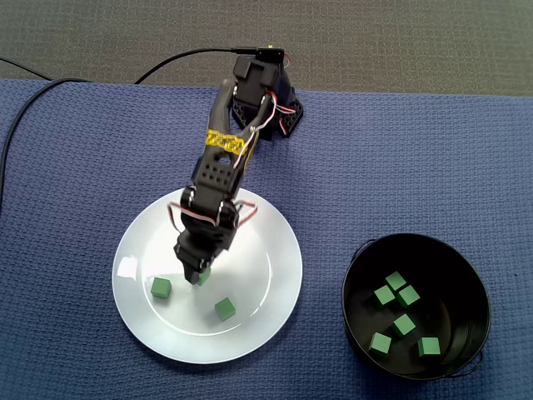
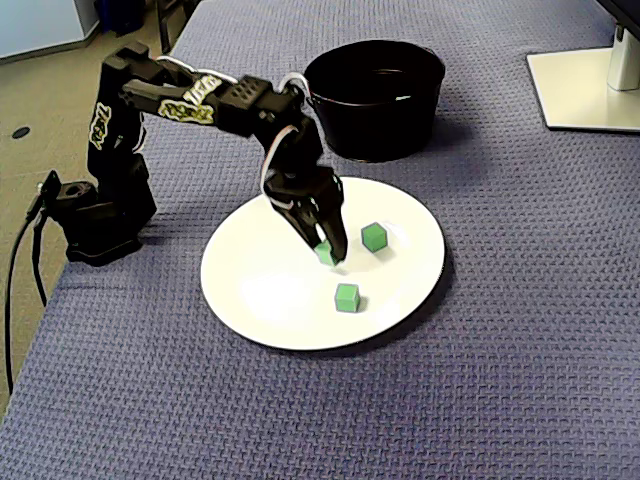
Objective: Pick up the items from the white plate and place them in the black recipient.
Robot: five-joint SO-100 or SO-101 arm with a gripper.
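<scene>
The jaws are clasping a green cube low on the white plate. In a fixed view, the left cube is sitting just beside them and the lower cube is lying near, to their lower right. Bare surface is stretching open to the jaws' right in that view, towards the black bowl, which is standing well apart with its wall rising.

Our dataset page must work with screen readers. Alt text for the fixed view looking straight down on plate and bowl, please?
A black robot arm reaches onto a white plate, its gripper straddling one small green cube; two more cubes lie loose beside it. To the right, on a blue mat, a black bowl holds six green cubes.
</scene>
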